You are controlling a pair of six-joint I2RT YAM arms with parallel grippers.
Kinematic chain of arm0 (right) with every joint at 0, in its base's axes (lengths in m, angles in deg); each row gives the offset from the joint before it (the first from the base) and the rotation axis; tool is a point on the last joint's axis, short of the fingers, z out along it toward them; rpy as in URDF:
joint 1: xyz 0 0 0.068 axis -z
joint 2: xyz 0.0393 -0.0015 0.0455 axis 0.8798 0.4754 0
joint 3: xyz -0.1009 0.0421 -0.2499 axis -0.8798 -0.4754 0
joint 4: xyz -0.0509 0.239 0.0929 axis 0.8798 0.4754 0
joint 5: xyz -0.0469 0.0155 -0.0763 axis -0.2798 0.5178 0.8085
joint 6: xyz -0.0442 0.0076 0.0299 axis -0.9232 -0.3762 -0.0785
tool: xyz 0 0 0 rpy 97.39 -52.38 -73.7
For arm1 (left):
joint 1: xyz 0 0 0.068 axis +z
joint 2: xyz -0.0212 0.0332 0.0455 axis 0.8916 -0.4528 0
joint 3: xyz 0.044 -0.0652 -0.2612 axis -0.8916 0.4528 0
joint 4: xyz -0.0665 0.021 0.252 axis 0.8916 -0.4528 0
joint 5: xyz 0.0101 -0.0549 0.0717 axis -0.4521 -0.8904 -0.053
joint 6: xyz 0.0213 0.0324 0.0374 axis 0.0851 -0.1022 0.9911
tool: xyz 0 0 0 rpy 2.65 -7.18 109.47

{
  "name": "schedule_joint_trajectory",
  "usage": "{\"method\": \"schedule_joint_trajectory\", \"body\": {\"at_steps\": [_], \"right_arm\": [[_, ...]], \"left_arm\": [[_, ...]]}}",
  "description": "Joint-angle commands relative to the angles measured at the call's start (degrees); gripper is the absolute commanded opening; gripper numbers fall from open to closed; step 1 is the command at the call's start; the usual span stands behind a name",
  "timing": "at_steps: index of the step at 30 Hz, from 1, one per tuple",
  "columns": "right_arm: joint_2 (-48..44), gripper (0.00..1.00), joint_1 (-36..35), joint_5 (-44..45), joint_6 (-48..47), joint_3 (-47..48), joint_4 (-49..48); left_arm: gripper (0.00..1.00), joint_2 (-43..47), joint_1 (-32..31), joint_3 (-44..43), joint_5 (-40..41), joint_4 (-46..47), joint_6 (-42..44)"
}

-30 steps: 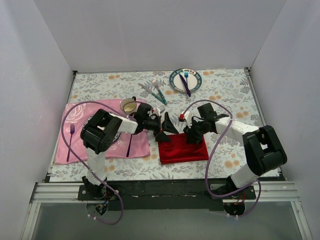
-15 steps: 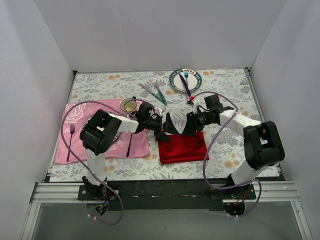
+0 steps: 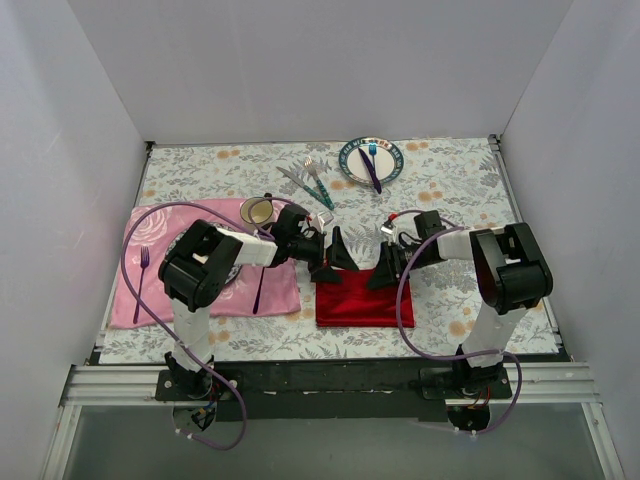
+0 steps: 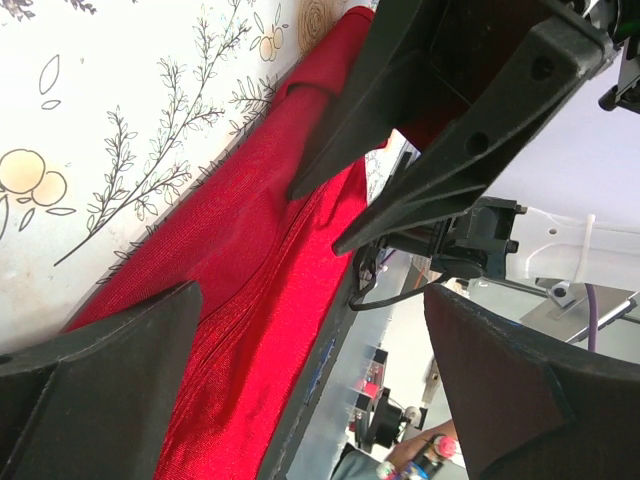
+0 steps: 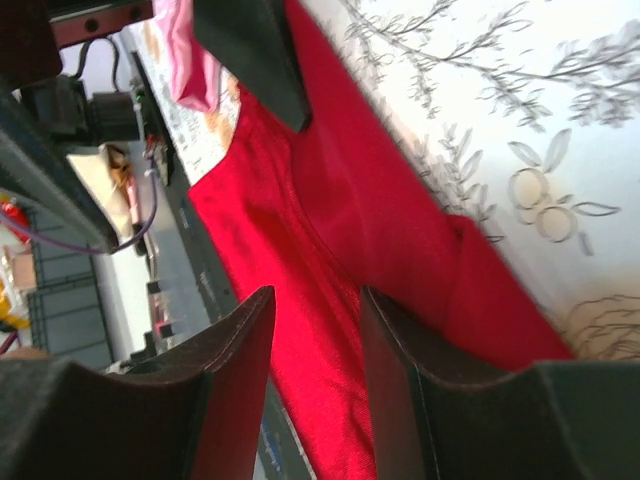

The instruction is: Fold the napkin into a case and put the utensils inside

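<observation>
Red napkin (image 3: 356,300) lies flat on the floral tablecloth (image 3: 450,190) near the 6 o'clock edge, already doubled over: both wrist views show one layer lapped on another with a seam running down its length

Left gripper (image 3: 336,250) hangs at the napkin's 11 o'clock corner, jaws spread wide, nothing in them. Right gripper (image 3: 384,270) is turning at the 1 o'clock corner, jaws partly apart; through the gap you see only flat cloth, so I read no pinch there, though whether a fingertip touches the fabric can't be told

Utensils (image 3: 312,185), the teal-handled fork and knife, lie together at 12 o'clock from the napkin, well apart from it, not yet inside anything. Don't mix them up with the blue and purple pair on the plate (image 3: 395,160) at 1 o'clock

Step in hand, as I judge it: the folding, with the left arm parked at the far edge and the right arm still moving and turning there. Next you need either one more fold to close a pocket, or, if the overlap already opens as a pouch, one arm to lift the top layer while the other reaches to 12 o'clock for the fork and knife. Thin cloth, so pinch one layer only
</observation>
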Motion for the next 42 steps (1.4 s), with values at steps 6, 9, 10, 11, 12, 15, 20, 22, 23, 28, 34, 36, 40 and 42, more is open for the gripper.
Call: {"method": "schedule_joint_trajectory", "body": {"at_steps": [6, 9, 10, 11, 12, 15, 20, 22, 23, 28, 34, 36, 40, 42], "right_arm": [[-6.0, 0.5, 0.1, -7.6, 0.8, 10.9, 7.2], [-5.9, 0.5, 0.4, -6.6, 3.6, 10.4, 4.7], [-4.6, 0.5, 0.5, -6.0, 3.6, 10.0, 4.4], [-3.8, 0.5, 0.7, -5.7, 3.0, 9.4, 4.0], [-3.0, 0.5, 1.1, -5.1, 2.3, 8.5, 4.1], [0.6, 0.49, 2.3, -4.3, -0.6, 6.9, 4.2], [7.0, 0.46, 4.1, -3.9, -1.4, 3.1, 2.2], [9.8, 0.46, 4.4, -3.4, -2.0, 3.0, 1.5], [10.7, 0.45, 4.6, -3.2, -2.1, 3.3, 1.5], [15.1, 0.44, 6.4, 1.4, -2.8, 5.9, 1.8], [13.8, 0.44, 7.2, 5.2, -2.9, 8.2, 2.6], [13.7, 0.44, 7.2, 5.6, -2.9, 8.1, 1.5], [14.1, 0.44, 7.3, 6.7, -2.9, 8.5, -0.6], [14.9, 0.44, 7.5, 7.0, -2.9, 9.8, -0.7]], "left_arm": [[0.98, -2.3, 0.4, 2.4, 12.0, -7.4, 5.4], [0.98, -2.3, 0.5, 2.4, 12.0, -7.2, 5.5], [0.98, -2.3, 0.4, 2.4, 12.0, -7.2, 5.5], [0.98, -2.4, 0.4, 2.4, 11.7, -7.2, 5.5], [0.98, -2.4, 0.5, 2.5, 11.6, -7.2, 5.5], [0.98, -2.3, 0.5, 2.7, 11.4, -7.2, 5.7], [0.98, -2.3, 0.6, 2.9, 11.7, -7.4, 5.8], [0.98, -2.2, 0.7, 3.2, 10.6, -6.7, 6.2], [0.98, -2.0, 0.7, 3.6, 10.0, -5.6, 6.3], [0.98, 3.5, 1.2, 4.9, 3.8, 1.8, 5.3], [0.98, 8.2, 1.1, 1.2, 0.1, 2.6, 5.1], [0.98, 7.9, 1.0, 0.0, -1.0, 4.5, 2.9], [0.98, 5.0, 0.1, -2.0, -0.5, 8.0, -0.6], [0.98, 3.1, 0.1, -2.8, 0.4, 10.9, -1.7]]}}
